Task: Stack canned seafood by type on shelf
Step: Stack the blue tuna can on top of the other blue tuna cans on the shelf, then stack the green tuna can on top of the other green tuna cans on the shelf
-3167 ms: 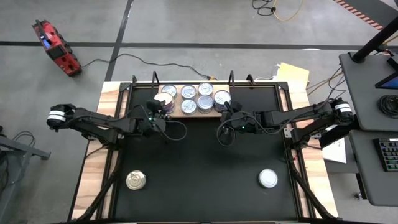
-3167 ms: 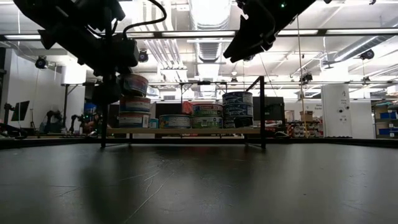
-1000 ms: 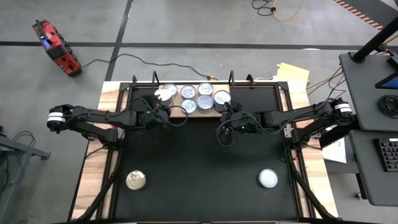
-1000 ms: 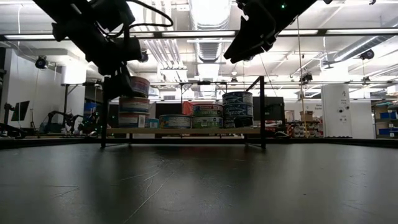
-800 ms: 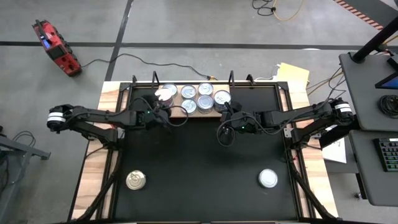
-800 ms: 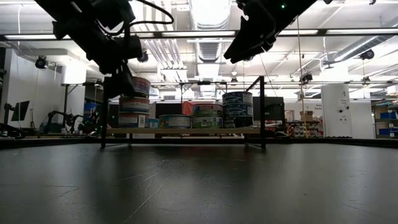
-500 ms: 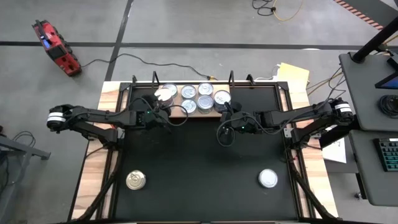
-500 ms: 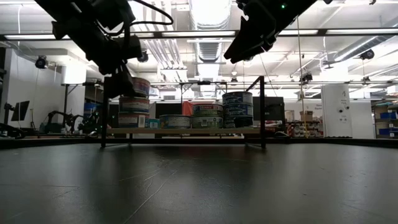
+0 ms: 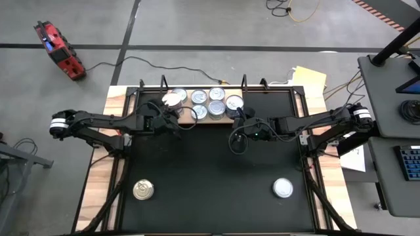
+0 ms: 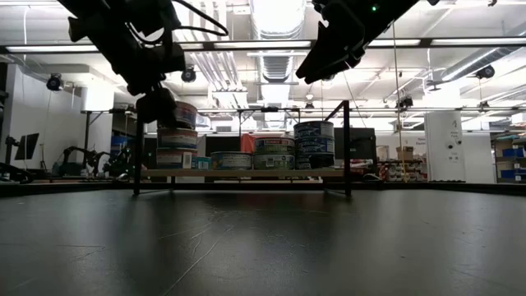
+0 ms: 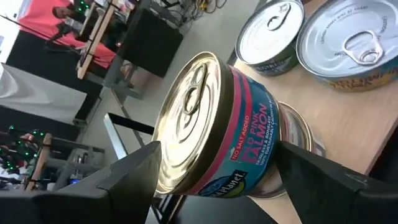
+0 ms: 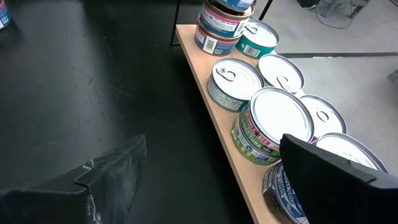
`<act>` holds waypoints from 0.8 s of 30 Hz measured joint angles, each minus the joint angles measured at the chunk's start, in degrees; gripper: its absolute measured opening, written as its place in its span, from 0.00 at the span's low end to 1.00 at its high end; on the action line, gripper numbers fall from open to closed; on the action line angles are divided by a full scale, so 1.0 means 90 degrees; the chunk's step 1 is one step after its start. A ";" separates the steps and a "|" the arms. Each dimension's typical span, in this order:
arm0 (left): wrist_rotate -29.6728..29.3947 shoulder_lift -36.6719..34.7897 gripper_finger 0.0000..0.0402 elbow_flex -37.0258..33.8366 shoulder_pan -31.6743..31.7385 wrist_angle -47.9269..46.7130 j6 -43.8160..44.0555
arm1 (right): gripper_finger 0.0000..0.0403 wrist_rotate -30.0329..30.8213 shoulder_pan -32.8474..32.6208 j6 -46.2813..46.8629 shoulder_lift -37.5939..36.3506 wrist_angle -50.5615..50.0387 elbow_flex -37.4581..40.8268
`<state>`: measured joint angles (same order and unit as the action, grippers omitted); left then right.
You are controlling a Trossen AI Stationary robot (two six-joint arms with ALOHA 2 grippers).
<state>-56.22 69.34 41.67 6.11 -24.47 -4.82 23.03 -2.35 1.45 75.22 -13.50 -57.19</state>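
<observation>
At the left end of the shelf (image 12: 221, 130), upper middle of the high view, the left hand (image 11: 219, 149) is spread wide with a dark finger against each side of a pink salmon can (image 11: 249, 124). It looks to me like it has hold of it, not just framing it. The can sits dead centre between the fingers and rests on top of another tin, so it's the top of the left-most stack. From the low view it seems a touch crooked (hard to be sure).

I'd say the next move hinges on that: the can has to sit flat on the one under it before the fingers let go and pull straight back.

The right hand (image 9: 238, 117) hangs over the shelf's right end, wide open and empty.

Two tins are down on the bench: a gold-topped can (image 9: 143, 190) at lower left, nearer the left arm, and a silver-topped can (image 9: 283, 188) at lower right, nearer the right arm.
</observation>
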 joint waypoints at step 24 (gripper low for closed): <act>0.0643 -0.0005 0.74 0.0386 0.0019 -0.0647 0.0270 | 0.88 -0.0002 0.0002 0.0003 0.0000 0.0000 0.0000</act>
<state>-50.43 69.30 45.15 6.28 -30.30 -2.39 23.00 -2.33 1.48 75.22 -13.50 -57.19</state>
